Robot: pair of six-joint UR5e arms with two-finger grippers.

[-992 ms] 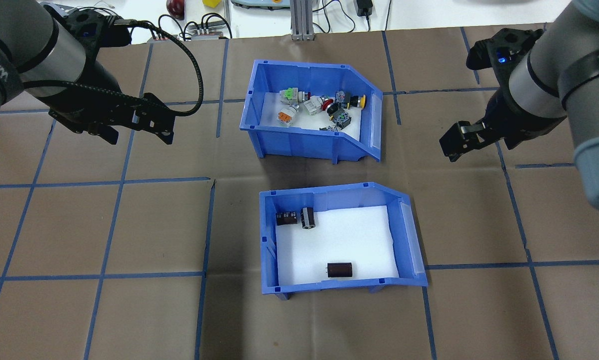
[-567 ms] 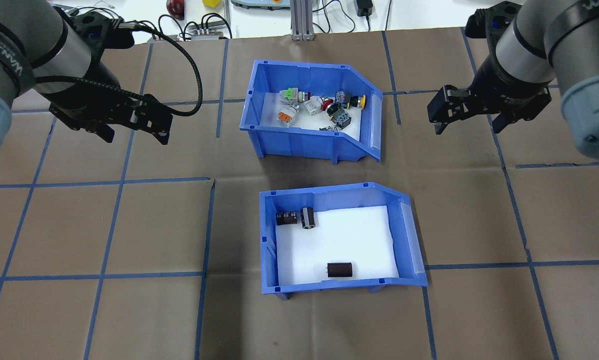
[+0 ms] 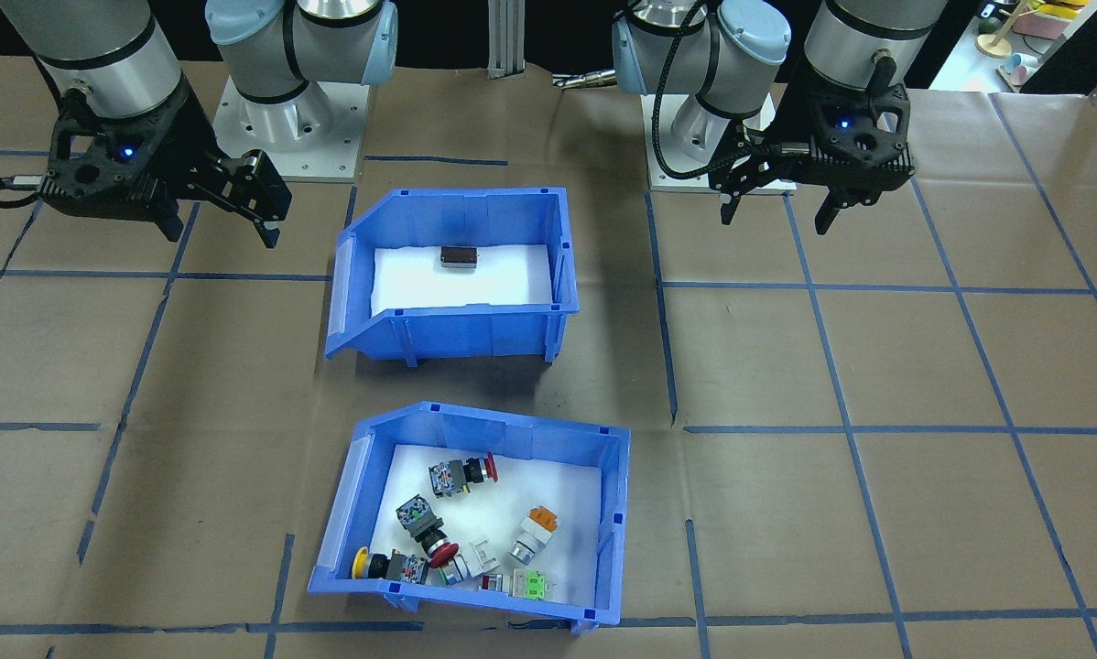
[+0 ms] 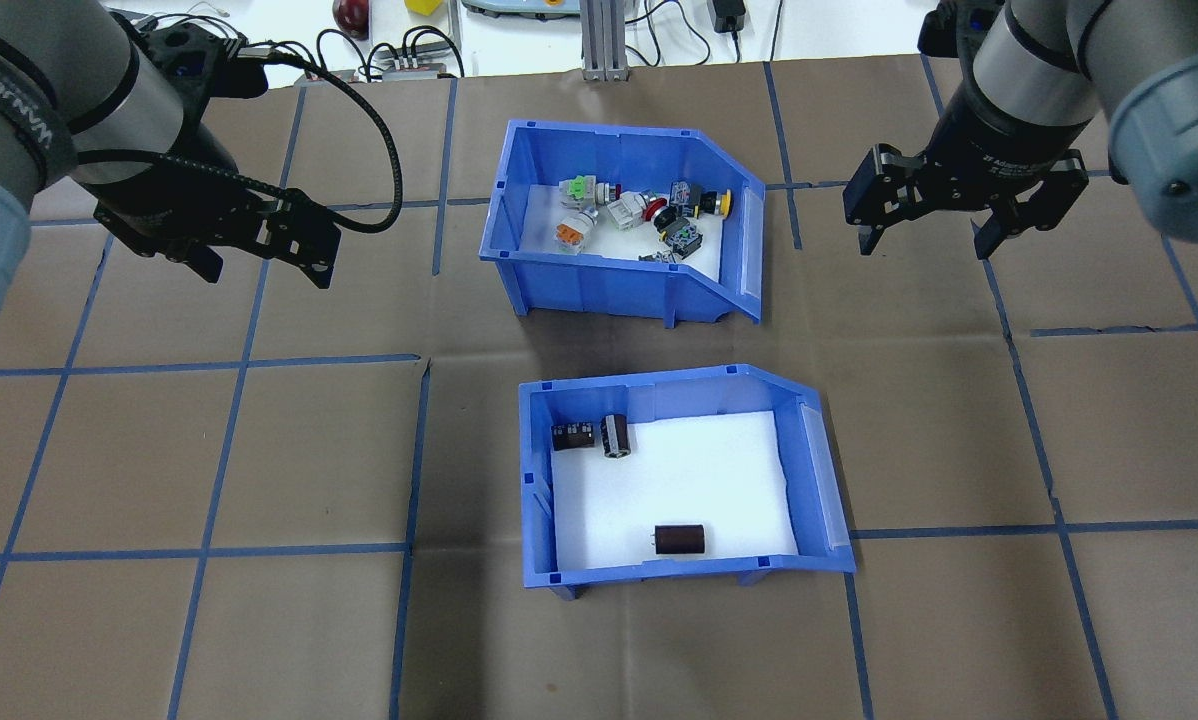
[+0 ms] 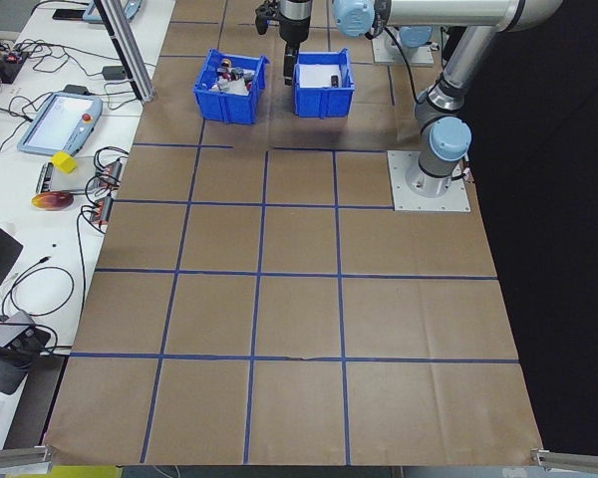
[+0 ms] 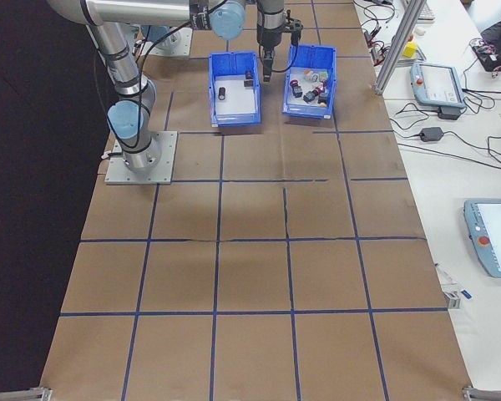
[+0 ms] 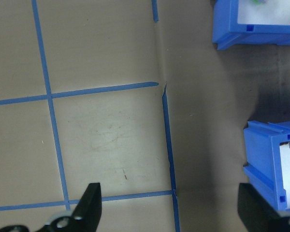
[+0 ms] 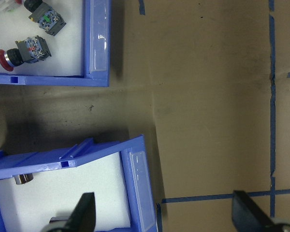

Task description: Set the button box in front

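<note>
— What do we see, left to right, from overhead?

— Our left gripper (image 4: 264, 262) hovers over bare table (image 4: 209, 450), fingers spread, holding nothing. Mid-table the button box (image 4: 599, 280) sits farther from us, with red, yellow, orange and green switches (image 4: 624, 212) on its white liner. The other blue bin (image 4: 659, 575), nearer us, holds three dark cylinders (image 4: 679, 540).

— And the right gripper (image 4: 927, 240)?

— Raised right of the button box, fingers apart, empty. Both arms are cropped at the edges.

Button box (image 4: 599, 285) blue, white liner; other bin (image 4: 659, 575) blue; table (image 4: 209, 450) brown, blue grid lines.
</note>
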